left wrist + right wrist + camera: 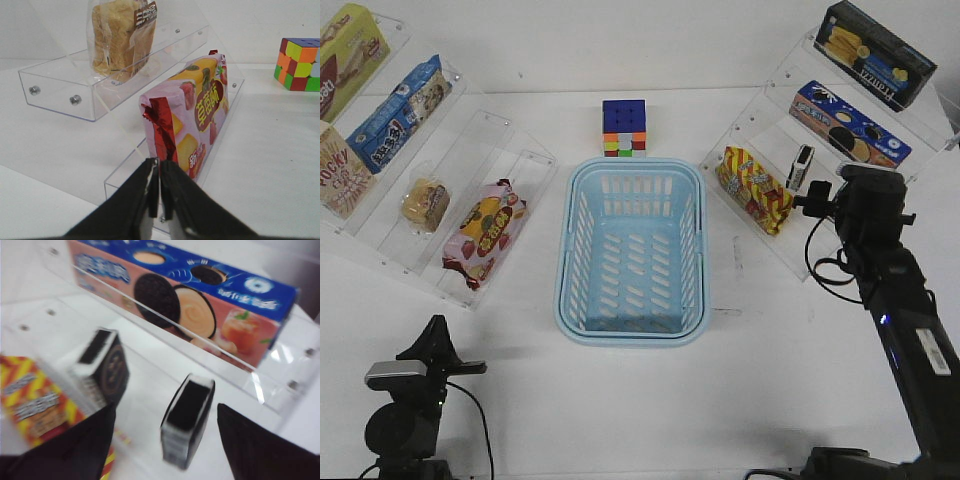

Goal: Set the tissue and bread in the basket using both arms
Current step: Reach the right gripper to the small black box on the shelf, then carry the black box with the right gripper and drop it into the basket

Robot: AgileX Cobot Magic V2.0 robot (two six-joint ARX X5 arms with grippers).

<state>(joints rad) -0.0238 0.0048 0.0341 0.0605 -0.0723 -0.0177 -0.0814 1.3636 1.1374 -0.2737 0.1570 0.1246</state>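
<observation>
The light blue basket [632, 255] stands mid-table with nothing in it. The bread [425, 203], a wrapped golden bun, sits on the left acrylic shelf and also shows in the left wrist view [120, 37]. My left gripper [432, 345] is low at the front left, shut and empty [159, 190], short of the shelf. My right gripper [817, 195] is at the right shelf, open [166, 412]. The tissue [187, 420], a black packet with white edges, stands on edge between its fingers, untouched. The gripper hides it in the front view.
A twin black packet [102, 367] with a round emblem stands beside the red-and-yellow snack bag [30, 395], also in the front view [802, 165]. An Oreo box [200, 300] lies on the shelf above. A strawberry snack bag [187, 122] lies below the bread. A colour cube [624, 128] stands behind the basket.
</observation>
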